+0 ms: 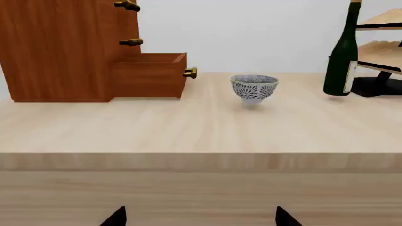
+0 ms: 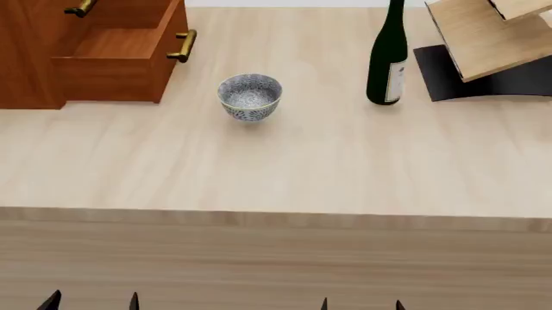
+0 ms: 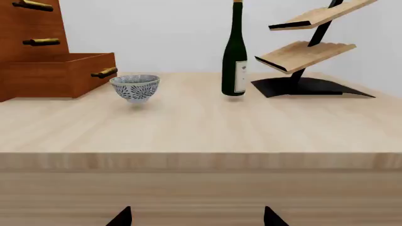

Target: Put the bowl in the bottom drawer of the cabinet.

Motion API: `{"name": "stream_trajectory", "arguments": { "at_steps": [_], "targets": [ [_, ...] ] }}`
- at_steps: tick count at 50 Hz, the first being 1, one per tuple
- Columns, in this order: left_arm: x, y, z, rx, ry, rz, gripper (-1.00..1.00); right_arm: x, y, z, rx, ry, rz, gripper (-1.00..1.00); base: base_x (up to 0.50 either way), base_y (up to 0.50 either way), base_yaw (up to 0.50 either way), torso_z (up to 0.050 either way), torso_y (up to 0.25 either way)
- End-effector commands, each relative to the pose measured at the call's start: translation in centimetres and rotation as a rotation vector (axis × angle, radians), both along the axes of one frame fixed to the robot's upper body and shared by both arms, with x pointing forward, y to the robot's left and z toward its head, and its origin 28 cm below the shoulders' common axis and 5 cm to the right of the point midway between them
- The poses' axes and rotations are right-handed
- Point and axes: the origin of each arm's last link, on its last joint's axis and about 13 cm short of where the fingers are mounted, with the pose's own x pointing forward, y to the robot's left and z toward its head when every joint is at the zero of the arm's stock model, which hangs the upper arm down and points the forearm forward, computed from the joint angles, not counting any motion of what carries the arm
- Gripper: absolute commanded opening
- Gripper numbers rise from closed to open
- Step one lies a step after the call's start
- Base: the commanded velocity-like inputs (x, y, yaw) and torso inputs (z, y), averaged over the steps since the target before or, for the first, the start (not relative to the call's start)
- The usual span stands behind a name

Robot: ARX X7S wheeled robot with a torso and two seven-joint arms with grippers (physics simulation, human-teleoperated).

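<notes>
head view: bowl (image 2: pixel 250 96) upright, mouth up, beside open bottom drawer (image 2: pixel 116 59).

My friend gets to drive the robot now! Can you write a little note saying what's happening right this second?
Left gripper: open, empty, low in front of the table edge.
Right gripper: open, empty, also below the table edge.
The bowl stands upright on the table, just off the front of the bottom drawer.
That drawer of the cabinet is already pulled open and looks empty.
A green bottle stands further off, on the bowl's other side.
Left: pick up the bowl, set it in the drawer.
</notes>
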Motion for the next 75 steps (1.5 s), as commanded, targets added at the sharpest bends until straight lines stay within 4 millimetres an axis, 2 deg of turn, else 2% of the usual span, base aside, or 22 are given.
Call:
{"name": "stream_trajectory", "arguments": {
  "at_steps": [1,5,12,19,27,37,42,64,75],
  "targets": [
    [0.0,0.0,0.0,0.01,0.0,0.0,1.0,0.0,0.0,0.0,-0.009,0.0,0.0,1.0,0.0,0.0,0.0,0.0,0.0],
    [-0.1,-0.3,0.0,0.007,-0.009,-0.006,1.0,0.2,0.1,0.2,-0.007,0.003,0.0,1.0,0.0,0.0,0.0,0.0,0.0],
    [-0.4,-0.8,1.0,-0.002,-0.029,-0.032,1.0,0.3,0.0,2.0,-0.018,-0.014,-0.009,1.0,0.0,0.0,0.0,0.0,0.0],
    [-0.3,-1.0,3.5,0.001,-0.076,-0.024,1.0,0.6,-0.3,4.4,-0.028,-0.033,-0.005,1.0,0.0,0.0,0.0,0.0,0.0],
    [0.0,-1.0,5.4,0.004,-0.093,-0.029,1.0,0.9,-0.5,6.6,-0.051,-0.019,-0.006,1.0,0.0,0.0,0.0,0.0,0.0],
    [0.4,-1.2,8.7,0.051,-0.145,-0.045,1.0,1.9,-0.8,9.9,-0.101,-0.05,-0.023,1.0,0.0,0.0,0.0,0.0,0.0],
    [0.8,-1.2,9.5,0.056,-0.163,-0.051,1.0,2.7,-1.2,11.8,-0.076,-0.057,-0.01,1.0,0.0,0.0,0.0,0.0,0.0],
    [2.7,-1.6,13.6,0.095,-0.237,-0.092,1.0,3.6,-1.5,14.9,-0.14,-0.102,0.019,1.0,0.0,0.0,0.0,0.0,0.0],
    [2.7,-1.8,14.2,0.078,-0.255,-0.102,1.0,3.8,-1.4,15.4,-0.154,-0.139,0.032,1.0,0.0,0.0,0.0,0.0,0.0]
  ]
}}
